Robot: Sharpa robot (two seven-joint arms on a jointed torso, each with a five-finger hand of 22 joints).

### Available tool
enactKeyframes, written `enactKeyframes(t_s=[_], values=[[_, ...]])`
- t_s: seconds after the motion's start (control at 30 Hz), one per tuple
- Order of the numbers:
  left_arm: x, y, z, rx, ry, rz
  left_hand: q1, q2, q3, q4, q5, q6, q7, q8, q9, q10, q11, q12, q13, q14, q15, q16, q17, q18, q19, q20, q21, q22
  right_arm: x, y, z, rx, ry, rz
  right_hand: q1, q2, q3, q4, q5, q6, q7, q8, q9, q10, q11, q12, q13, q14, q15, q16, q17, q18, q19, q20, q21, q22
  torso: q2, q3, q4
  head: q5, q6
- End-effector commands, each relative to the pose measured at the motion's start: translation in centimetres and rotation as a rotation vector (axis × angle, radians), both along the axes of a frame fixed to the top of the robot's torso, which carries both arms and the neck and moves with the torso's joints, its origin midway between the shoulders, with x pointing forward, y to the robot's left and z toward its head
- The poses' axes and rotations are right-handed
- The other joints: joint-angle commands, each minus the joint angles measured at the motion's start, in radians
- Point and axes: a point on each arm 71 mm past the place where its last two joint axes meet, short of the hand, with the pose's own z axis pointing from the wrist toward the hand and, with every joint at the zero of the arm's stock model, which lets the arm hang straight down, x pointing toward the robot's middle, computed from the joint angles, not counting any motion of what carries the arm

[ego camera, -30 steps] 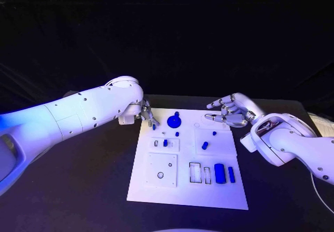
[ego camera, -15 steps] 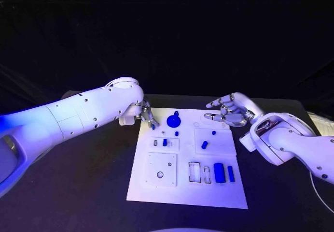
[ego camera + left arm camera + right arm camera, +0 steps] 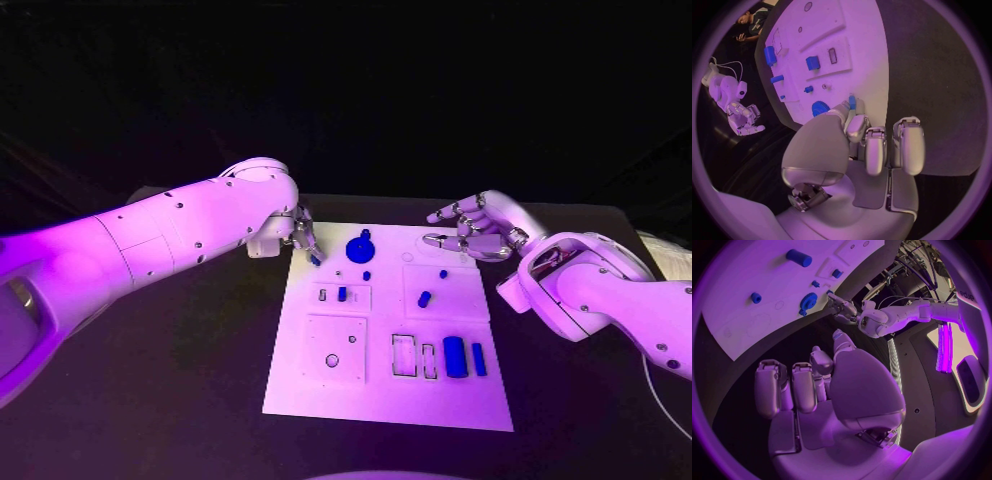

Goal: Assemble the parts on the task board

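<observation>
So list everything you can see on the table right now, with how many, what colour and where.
Table: one, black, under everything.
Task board: one, white, middle of the table, long side running away from the robot.
Gear-shaped part: one, blue, far end of the board.
Large cylinder: one, blue, near right of the board, beside a thinner blue bar.
Small parts: several, blue, scattered mid-board, for example one right of centre.
Small blue piece: one, pinched in the left hand's fingers at the board's far left corner.
Left hand: silver, at the far left corner.
Right hand: silver, holding nothing, fingers apart, at the far right corner.
</observation>
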Motion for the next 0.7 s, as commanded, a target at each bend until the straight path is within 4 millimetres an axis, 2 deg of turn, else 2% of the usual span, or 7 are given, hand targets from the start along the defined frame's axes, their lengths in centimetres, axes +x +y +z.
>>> enactKeyframes(t_s=[0.03,0.17,0.3,0.47,0.7], values=[[0.0,0.0,0.0,-0.007,-0.014,0.018,0.013,-0.008,0.106,-0.041,0.004,-0.004,0.007,0.012,0.005,-0.003,0.004,-0.005,-0.004,0.105,0.003,0.003,0.263,0.003,0.026,0.000,0.000,0.149,-0.1,0.1,-0.1,-0.010,0.003,0.015,-0.005,0.003,-0.003,-0.001,0.004,0.008,0.001,-0.001,0.000,-0.008,0.000,-0.005,-0.001,0.047,-0.009,-0.004,-0.001,0.013,-0.009,0.000,-0.004,0.025,0.000,0.0004,0.0000,-0.001,-0.002],[-0.2,0.1,0.1,-0.040,-0.025,0.022,-0.022,-0.049,0.216,-0.055,0.003,-0.006,0.007,0.026,0.012,0.000,0.005,-0.006,-0.008,0.105,0.006,0.003,0.263,0.004,0.026,0.005,-0.002,0.150,0.0,0.1,-0.1,-0.011,0.005,0.016,-0.005,0.003,-0.003,-0.001,0.004,0.008,0.001,-0.001,0.000,-0.008,0.000,-0.005,-0.001,0.047,-0.009,-0.004,-0.001,0.013,-0.009,0.000,-0.004,0.025,-0.001,0.0002,0.0003,-0.001,-0.003],[-0.7,0.1,0.2,-0.091,-0.044,0.030,-0.048,-0.080,0.286,-0.075,0.004,-0.008,0.006,0.040,0.020,0.005,0.005,-0.003,-0.007,0.105,0.005,0.003,0.263,0.003,0.027,0.005,-0.001,0.153,0.0,0.1,-0.1,-0.012,0.006,0.014,-0.003,0.005,-0.004,-0.002,0.006,0.009,0.000,-0.001,0.001,-0.007,0.000,-0.001,0.001,0.047,-0.009,-0.004,0.000,0.013,-0.009,-0.001,-0.005,0.025,-0.001,0.0007,0.0019,-0.002,-0.004],[-1.9,0.3,0.6,-0.168,-0.061,0.047,-0.065,-0.095,0.325,-0.087,0.006,-0.007,0.005,0.051,0.027,0.009,0.003,0.002,-0.004,0.105,0.004,0.003,0.263,0.002,0.030,0.004,0.001,0.157,0.0,0.0,-0.1,-0.014,0.008,0.012,-0.003,0.005,-0.004,-0.002,0.006,0.009,0.000,-0.001,0.001,-0.007,0.000,-0.001,0.001,0.047,-0.009,-0.004,0.000,0.013,-0.009,-0.001,-0.005,0.025,-0.002,0.0011,0.0031,-0.002,-0.002],[-4.3,0.5,0.4,-0.217,-0.073,0.030,-0.076,-0.107,0.345,-0.095,0.006,-0.005,0.003,0.060,0.032,0.013,0.001,0.004,-0.003,0.105,0.004,0.003,0.263,0.001,0.032,0.004,0.003,0.160,0.0,-0.1,-0.2,-0.016,0.010,0.010,-0.003,0.005,-0.004,-0.002,0.006,0.009,0.000,-0.001,0.001,-0.007,0.000,-0.001,0.001,0.047,-0.009,-0.004,0.000,0.013,-0.009,-0.001,-0.005,0.025,-0.001,0.0012,0.0031,0.002,-0.003]])
